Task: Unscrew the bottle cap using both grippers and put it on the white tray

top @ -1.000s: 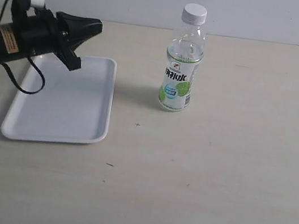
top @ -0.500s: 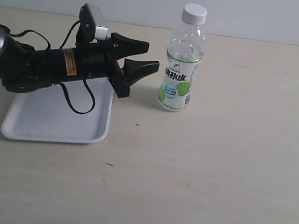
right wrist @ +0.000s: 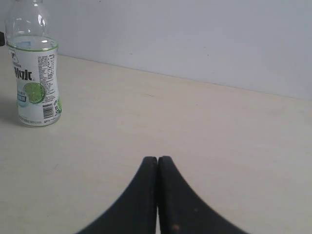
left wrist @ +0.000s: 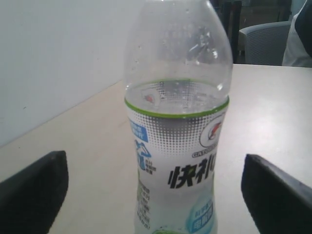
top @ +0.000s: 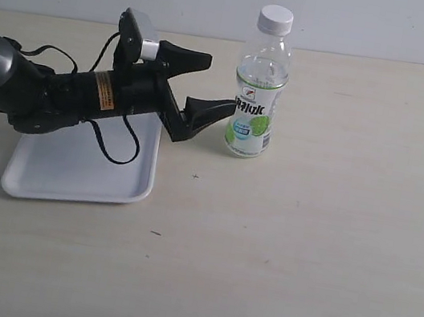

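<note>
My left end effector (top: pixel 221 84) is spread wide, tips just beside the bottle (top: pixel 258 93), with gaps on both sides. The bottle stands upright on the surface (top: pixel 307 223), the bottle cap (top: pixel 275 19) on its neck, near the white tray (top: pixel 71 172). My right end effector (right wrist: pixel 157 163) is pressed together, well apart from the bottle.

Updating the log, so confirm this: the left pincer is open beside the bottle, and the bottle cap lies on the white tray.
One thing is wrong. The left pincer is open beside the bottle, but the bottle cap sits on the bottle's neck, not the white tray; the exterior view shows it.
</note>
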`<action>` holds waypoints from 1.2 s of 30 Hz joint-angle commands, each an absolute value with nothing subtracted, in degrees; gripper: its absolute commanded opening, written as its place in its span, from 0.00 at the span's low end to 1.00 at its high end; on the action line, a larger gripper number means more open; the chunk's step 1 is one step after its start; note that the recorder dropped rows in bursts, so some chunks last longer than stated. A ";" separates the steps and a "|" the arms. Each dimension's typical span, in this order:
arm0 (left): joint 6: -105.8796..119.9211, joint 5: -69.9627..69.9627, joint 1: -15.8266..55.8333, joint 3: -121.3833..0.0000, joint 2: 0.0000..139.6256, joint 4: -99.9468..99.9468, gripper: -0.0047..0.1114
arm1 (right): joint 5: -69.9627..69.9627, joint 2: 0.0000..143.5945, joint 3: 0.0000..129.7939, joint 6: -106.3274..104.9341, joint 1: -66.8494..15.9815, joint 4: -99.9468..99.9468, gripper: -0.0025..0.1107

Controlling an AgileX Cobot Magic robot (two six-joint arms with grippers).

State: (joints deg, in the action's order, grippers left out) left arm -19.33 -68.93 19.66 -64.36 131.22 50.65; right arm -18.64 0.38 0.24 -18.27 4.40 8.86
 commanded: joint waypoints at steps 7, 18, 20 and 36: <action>-14.90 -68.88 22.04 -64.81 134.30 48.39 0.83 | -17.79 0.00 0.00 -18.35 4.83 8.99 0.02; -13.92 -68.88 25.81 -69.57 138.77 44.59 0.83 | -17.79 0.00 0.00 -18.35 4.83 8.99 0.02; -13.92 -68.75 26.28 -70.56 139.47 43.13 0.83 | -17.79 0.00 0.00 -18.35 4.83 8.99 0.02; -13.92 -62.42 29.17 -77.50 143.01 41.44 0.83 | -17.79 0.00 0.00 -18.35 4.83 8.99 0.02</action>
